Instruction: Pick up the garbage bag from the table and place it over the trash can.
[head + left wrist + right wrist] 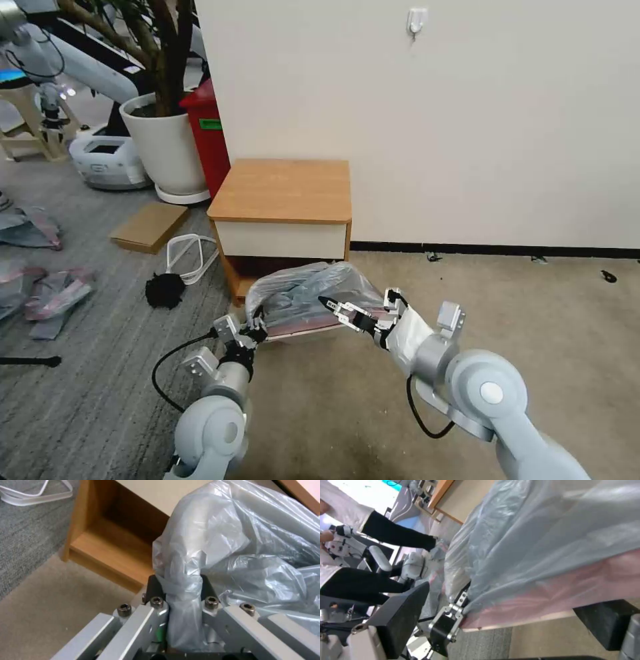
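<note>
**A:** What's closest to the head camera?

**B:** The two arms. The left hand (257,331) sits at the left end of the garbage bag (303,293), pinching a gathered twist of grey film between its fingers (156,586); the left wrist view shows the plastic bunched tight in the grip. The right hand (328,303) is over the bag's right half, reaching in toward the middle with its fingers spread and nothing between them.

**A:** And the bag itself?

**B:** It is draped over the trash can (293,335) on the floor, just in front of the counter (283,190). Its long axis runs left to right between the two hands, and the pink band (553,590) lies along the near rim. The can is almost wholly covered; only a pale strip of rim (520,623) shows under the band.

**A:** So which relation matters for the next move?

**B:** My judgement: the rim band on the near right side. It lies just below and toward the robot from the right hand, so that hand is the nearer one to seat it, while the left anchors the opposite end.

**A:** Behind that?

**B:** The counter top is bare, and the white plant pot (167,143) and red bin (208,133) stand beyond its left corner.
</note>
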You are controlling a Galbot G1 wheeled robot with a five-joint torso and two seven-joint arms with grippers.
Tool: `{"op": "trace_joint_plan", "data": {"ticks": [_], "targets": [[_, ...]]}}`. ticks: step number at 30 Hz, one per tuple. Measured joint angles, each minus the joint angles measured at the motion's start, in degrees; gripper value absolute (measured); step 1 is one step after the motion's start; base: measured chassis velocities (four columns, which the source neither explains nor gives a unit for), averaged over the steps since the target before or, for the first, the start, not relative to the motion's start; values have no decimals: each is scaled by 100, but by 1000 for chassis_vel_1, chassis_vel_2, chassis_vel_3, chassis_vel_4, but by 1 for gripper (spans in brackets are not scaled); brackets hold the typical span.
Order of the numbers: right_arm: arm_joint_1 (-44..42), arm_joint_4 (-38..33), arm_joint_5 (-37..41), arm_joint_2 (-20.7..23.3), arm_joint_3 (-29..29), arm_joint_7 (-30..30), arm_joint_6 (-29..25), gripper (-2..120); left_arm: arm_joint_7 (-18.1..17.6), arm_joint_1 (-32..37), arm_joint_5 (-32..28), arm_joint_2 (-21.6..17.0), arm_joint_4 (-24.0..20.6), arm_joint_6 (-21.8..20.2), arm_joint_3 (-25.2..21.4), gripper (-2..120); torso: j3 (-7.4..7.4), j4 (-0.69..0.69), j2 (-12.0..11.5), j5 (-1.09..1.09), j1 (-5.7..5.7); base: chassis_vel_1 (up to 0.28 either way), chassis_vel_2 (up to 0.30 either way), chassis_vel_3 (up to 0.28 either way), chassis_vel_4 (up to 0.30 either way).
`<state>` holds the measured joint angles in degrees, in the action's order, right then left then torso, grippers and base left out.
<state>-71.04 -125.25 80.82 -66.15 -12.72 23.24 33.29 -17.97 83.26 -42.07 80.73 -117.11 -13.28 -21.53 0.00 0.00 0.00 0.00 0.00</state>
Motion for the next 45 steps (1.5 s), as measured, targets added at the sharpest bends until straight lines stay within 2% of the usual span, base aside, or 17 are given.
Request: {"op": "trace_joint_plan", "data": {"ticks": [19, 24, 28, 29, 33, 34, 37, 39, 42, 43, 45], "targets": [[124, 133, -160, -120, 133, -4, -162, 96, 5, 13, -126, 22, -100, -62, 78, 6, 0, 0, 0, 0, 0, 0, 0, 0, 0], [156, 165, -175, -148, 179, -4, -229, 90, 5, 27, -134, 44, -117, -63, 110, 6, 0, 0, 0, 0, 1, 0, 0, 0, 0], [144, 169, -239, -149, 208, -14, -298, 77, 5, 35, -145, 27, -136, -64, 102, 6, 0, 0, 0, 0, 0, 0, 0, 0, 0], [144, 169, -239, -149, 208, -14, -298, 77, 5, 35, -145, 27, -136, -64, 102, 6, 0, 0, 0, 0, 0, 0, 0, 0, 0], [116, 169, -347, -107, 209, -99, -357, 59, 10, 36, -162, 19, -138, -64, 95, 6, 0, 0, 0, 0, 0, 0, 0, 0, 0], [116, 169, -347, -107, 209, -99, -357, 59, 10, 36, -162, 19, -138, -64, 95, 6, 0, 0, 0, 0, 0, 0, 0, 0, 0], [86, 157, -403, -71, 204, -146, -404, 45, 16, 31, -167, 23, -138, -64, 98, 6, 0, 0, 0, 0, 1, 0, 0, 0, 0], [73, 146, -407, -61, 198, -150, -412, 43, 20, 31, -171, 23, -138, -65, 103, 6, 0, 0, 0, 0, 0, 0, 0, 0, 0], [36, 116, -412, -31, 169, -160, -422, 27, 22, 27, -172, 14, -112, -62, 78, 6, 0, 0, 0, 0, 0, 0, 0, 0, 0], [36, 116, -412, -31, 169, -160, -422, 27, 22, 27, -172, 14, -112, -62, 78, 6, 0, 0, 0, 0, 0, 0, 0, 0, 0], [15, 77, -412, -7, 151, -167, -423, 18, 22, 5, -193, 7, -95, -60, 53, 6, 0, 0, 0, 0, 0, 0, 0, 0, 0]]}}
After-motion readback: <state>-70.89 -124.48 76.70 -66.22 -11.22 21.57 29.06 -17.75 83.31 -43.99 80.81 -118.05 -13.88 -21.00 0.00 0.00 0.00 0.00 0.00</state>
